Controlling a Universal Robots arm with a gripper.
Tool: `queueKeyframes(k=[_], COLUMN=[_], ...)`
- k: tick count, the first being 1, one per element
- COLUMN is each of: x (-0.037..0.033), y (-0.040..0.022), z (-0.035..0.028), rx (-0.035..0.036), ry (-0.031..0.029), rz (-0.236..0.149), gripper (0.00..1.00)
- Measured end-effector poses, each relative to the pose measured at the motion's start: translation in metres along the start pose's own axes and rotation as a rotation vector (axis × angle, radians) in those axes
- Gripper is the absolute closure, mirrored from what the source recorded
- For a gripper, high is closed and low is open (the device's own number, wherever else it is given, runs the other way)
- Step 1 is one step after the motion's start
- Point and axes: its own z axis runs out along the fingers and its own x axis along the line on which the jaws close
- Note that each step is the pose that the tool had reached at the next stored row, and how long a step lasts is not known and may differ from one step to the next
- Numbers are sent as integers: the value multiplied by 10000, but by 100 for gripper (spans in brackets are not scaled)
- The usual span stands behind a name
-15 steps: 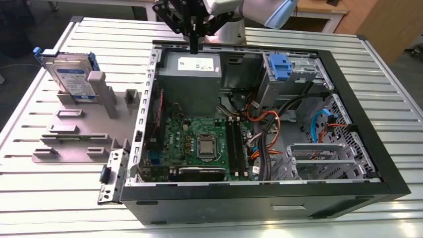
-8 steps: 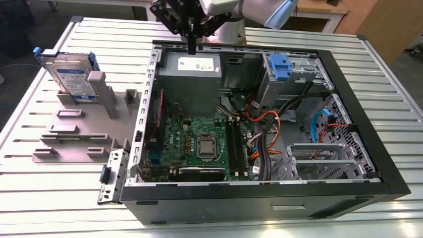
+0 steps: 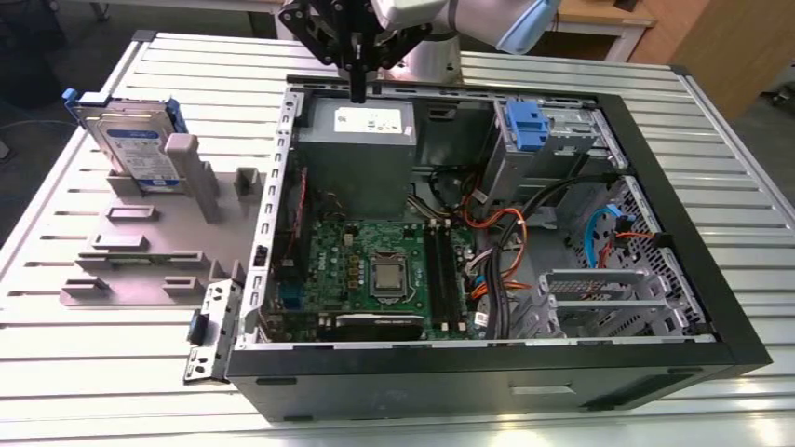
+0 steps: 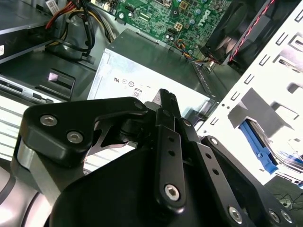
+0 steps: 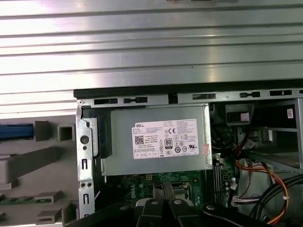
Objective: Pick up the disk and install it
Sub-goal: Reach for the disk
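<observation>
Exterior view: we are looking down on a black, open-sided computer case point(image 3: 733, 358) lying on a silver slatted metal table point(image 3: 74, 391). The robot's black pincer point(image 3: 357, 95) is hanging over the far end of the case, above the grey metal power supply box point(image 3: 360, 140). Its fingers point(image 3: 357, 82) are pressing together into one narrow stem and holding nothing. In both wrist views we are seeing them closed the same way, with the power supply's white label beyond them.

We are judging the risks from here. The flat silver hard disk with a blue-and-white label and a blue plastic rail point(image 3: 130, 144) is balancing on its edge. A pincer coming down on it with its fingers closed would probably tip it or shove it out of its slot. An off-centre grasp could tilt or jam it. The case's perforated metal side wall point(image 3: 289, 186) is standing between pincer and disk, so a low sideways path would risk a knock against it.

The disk is standing upright in a grey slotted holder block point(image 3: 149, 251) on the table, outside the case. It is sitting well apart from the pincer, towards the exterior view's left and lower down, with nothing touching it.
</observation>
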Motion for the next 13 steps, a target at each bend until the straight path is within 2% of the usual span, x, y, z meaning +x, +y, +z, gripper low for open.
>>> queueKeyframes(k=[13], x=[29], y=[-2], z=[5], rx=[0], ry=[0], rz=[0], gripper=[89])
